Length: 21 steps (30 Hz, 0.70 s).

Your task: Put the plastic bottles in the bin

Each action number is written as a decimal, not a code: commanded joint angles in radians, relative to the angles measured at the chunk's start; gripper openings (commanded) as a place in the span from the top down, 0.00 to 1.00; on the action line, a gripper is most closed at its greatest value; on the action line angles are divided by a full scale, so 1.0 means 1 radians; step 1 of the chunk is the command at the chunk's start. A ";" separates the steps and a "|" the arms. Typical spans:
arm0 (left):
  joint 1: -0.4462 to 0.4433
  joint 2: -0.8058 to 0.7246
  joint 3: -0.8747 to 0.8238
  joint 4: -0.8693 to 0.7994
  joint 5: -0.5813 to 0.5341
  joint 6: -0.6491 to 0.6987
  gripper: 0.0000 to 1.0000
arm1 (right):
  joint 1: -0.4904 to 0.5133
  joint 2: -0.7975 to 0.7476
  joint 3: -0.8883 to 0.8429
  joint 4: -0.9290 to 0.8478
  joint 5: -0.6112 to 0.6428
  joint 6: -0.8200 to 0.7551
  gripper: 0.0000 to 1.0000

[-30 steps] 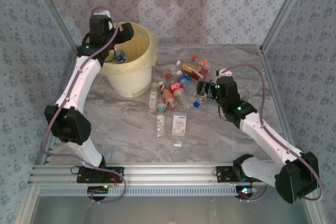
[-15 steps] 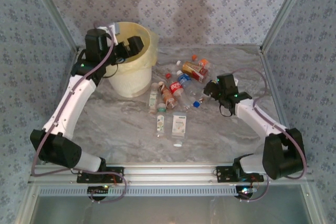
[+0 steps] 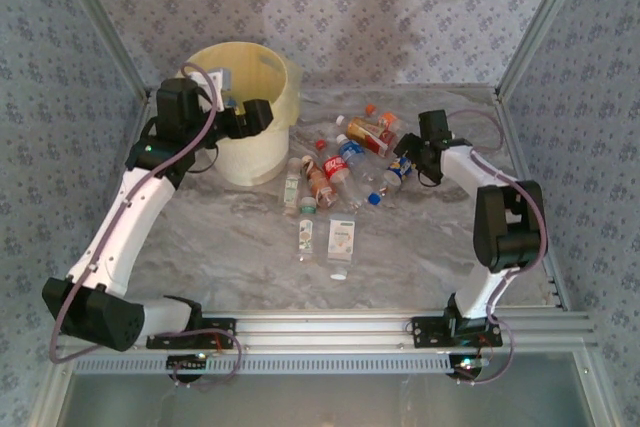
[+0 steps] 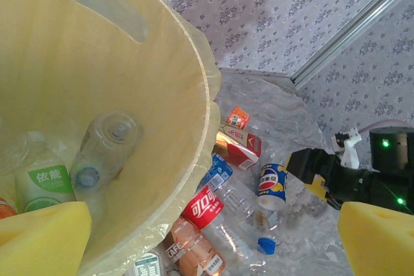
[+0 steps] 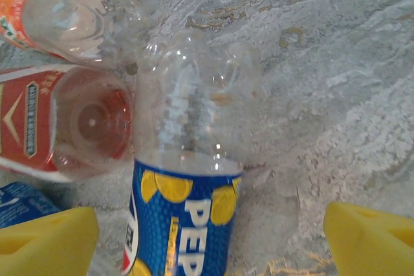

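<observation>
Pepsi bottle (image 5: pixel 184 224): a blue-labelled clear bottle lying on its side on the marbled worktop (image 3: pixel 250 237), at the right edge of the loose pile of plastic bottles (image 3: pixel 335 172). Its clear end is touching a red-labelled bottle (image 5: pixel 58 124), and an orange-labelled bottle (image 5: pixel 58 4) lies just beyond.

Right gripper (image 5: pixel 207 240): spread wide, one yellow pad on each side of the Pepsi bottle, nothing pinched.

Step in hand, as judged: the approach to pick this bottle. The next move calls for a short descent and a close across the labelled body (the thin clear wall would likely buckle or slip), without dragging the red-labelled neighbour along.

Bin (image 4: pixel 97 63): a cream-yellow bucket with a bag liner, standing at the far left of the worktop. It holds a green-labelled bottle (image 4: pixel 42 182) and a clear bottle (image 4: pixel 103 143) with its blue-capped neck down; more may lie beneath, but that cannot be confirmed.

Left gripper (image 4: pixel 213 244): spread and empty, hanging at the bin's rim on the pile side.

Most bottles are on the worktop, so the task is judged well short of complete.
</observation>
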 commanded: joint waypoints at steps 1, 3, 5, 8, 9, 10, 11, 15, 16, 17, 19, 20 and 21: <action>-0.005 -0.019 -0.013 -0.001 0.035 0.029 0.02 | -0.013 0.059 0.061 -0.013 0.033 0.044 0.10; -0.004 -0.020 -0.004 -0.005 0.065 0.038 0.02 | -0.017 0.093 0.085 0.001 0.044 0.050 0.13; -0.005 -0.021 0.004 -0.017 0.107 0.074 0.02 | -0.018 0.133 0.119 0.001 0.042 0.048 0.15; -0.008 -0.037 -0.008 -0.009 0.124 0.096 0.02 | -0.019 0.194 0.170 -0.023 0.059 0.049 0.17; -0.008 -0.041 -0.011 -0.008 0.121 0.097 0.02 | -0.021 0.213 0.186 -0.034 0.066 0.050 0.17; -0.008 -0.045 -0.012 -0.010 0.116 0.095 0.02 | -0.025 0.229 0.196 -0.034 0.067 0.056 0.17; -0.008 -0.047 -0.012 -0.010 0.113 0.098 0.02 | -0.026 0.241 0.199 -0.029 0.068 0.061 0.18; -0.008 -0.052 -0.022 0.003 0.113 0.092 0.02 | -0.026 0.271 0.207 -0.014 0.090 0.067 0.21; -0.008 -0.052 -0.025 0.008 0.116 0.091 0.02 | -0.027 0.271 0.200 -0.002 0.099 0.067 0.23; -0.008 -0.052 -0.028 0.012 0.116 0.089 0.02 | -0.029 0.271 0.194 0.011 0.101 0.067 0.25; -0.010 -0.057 -0.037 0.026 0.114 0.083 0.02 | -0.036 0.265 0.170 0.057 0.089 0.067 0.32; -0.011 -0.058 -0.040 0.032 0.115 0.081 0.02 | -0.038 0.255 0.153 0.081 0.082 0.063 0.35; -0.014 -0.060 -0.039 0.032 0.117 0.084 0.02 | -0.040 0.241 0.135 0.105 0.079 0.057 0.38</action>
